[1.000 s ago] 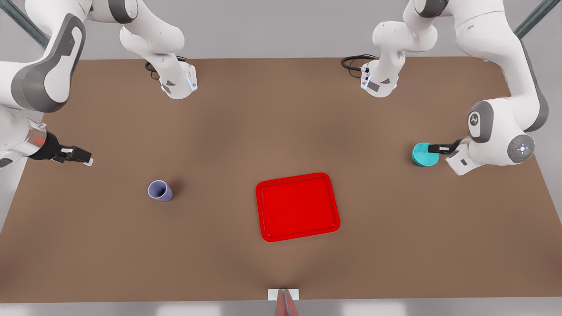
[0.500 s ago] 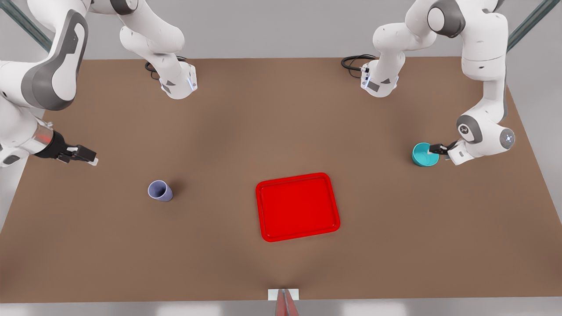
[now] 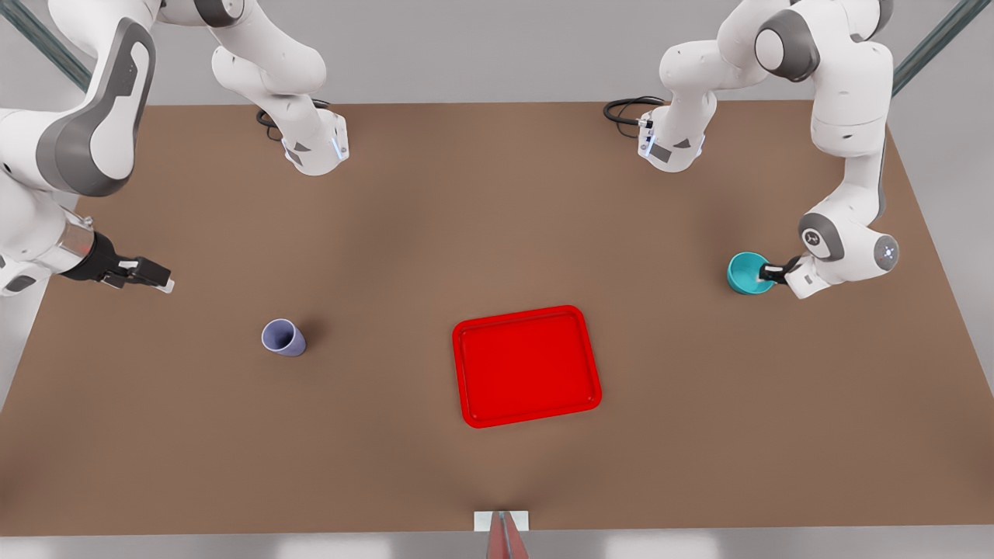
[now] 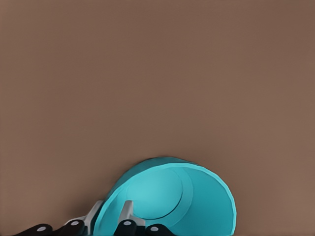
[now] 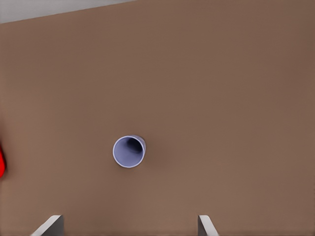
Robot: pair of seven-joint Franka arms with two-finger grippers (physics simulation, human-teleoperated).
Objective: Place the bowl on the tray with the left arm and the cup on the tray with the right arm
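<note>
The left end effector (image 3: pixel 770 272) sits at the bowl (image 3: pixel 748 273) on the front view's right side of the desk (image 3: pixel 497 233), fingers astride the rim. The right end effector (image 3: pixel 146 273) hangs over the far left of the desk, well apart from the upright cup (image 3: pixel 283 338), mouth up. The red tray (image 3: pixel 526 366) lies flat near the middle, long side running left to right. In the left wrist view, the fingers (image 4: pixel 126 212) pinch the bowl (image 4: pixel 167 196) wall, one inside and one outside. In the right wrist view, the fingertips (image 5: pixel 49 224) stand spread, the cup (image 5: pixel 129 151) seen down its vertical axis.
</note>
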